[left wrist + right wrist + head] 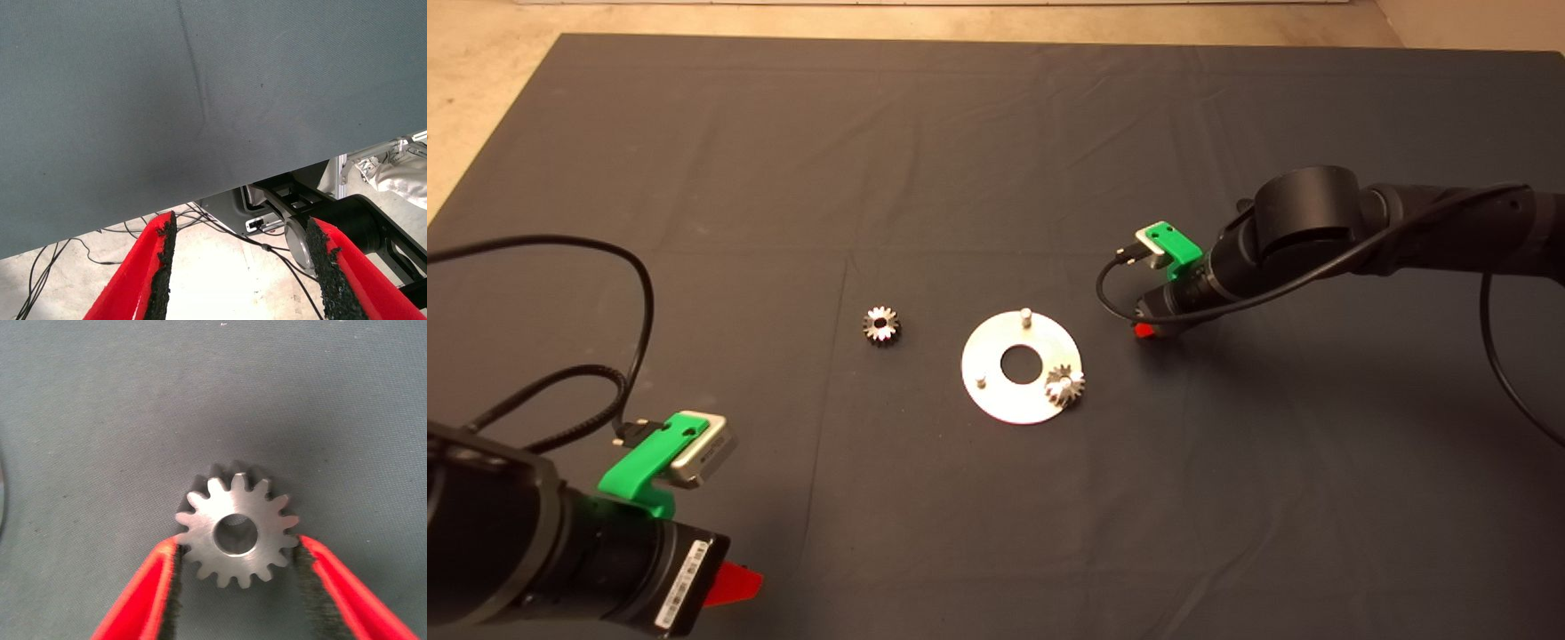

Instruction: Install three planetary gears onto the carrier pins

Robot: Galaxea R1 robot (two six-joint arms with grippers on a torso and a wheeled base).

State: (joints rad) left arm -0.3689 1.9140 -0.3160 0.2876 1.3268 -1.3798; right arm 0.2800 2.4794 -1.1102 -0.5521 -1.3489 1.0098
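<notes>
The silver carrier disc (996, 396) lies mid-mat. Two bare carrier pins show, one at the far edge (1025, 314) and one at the near left (980, 380). One planetary gear (1065, 387) sits on the disc's near right, hiding whatever is under it. A second gear (881, 324) lies loose on the mat left of the disc. Just right of the disc and low over the mat, my right gripper (237, 543) has both pads against the teeth of a third gear (235, 523), which is hidden in the head view. My left gripper (237, 257) is open and parked at the near left corner.
The left wrist view looks past the mat's edge (200, 193) to the floor, with cables (40, 267), a machine base (347, 220) and a crumpled white cloth or bag. A black cable (605, 293) loops over the mat at the left.
</notes>
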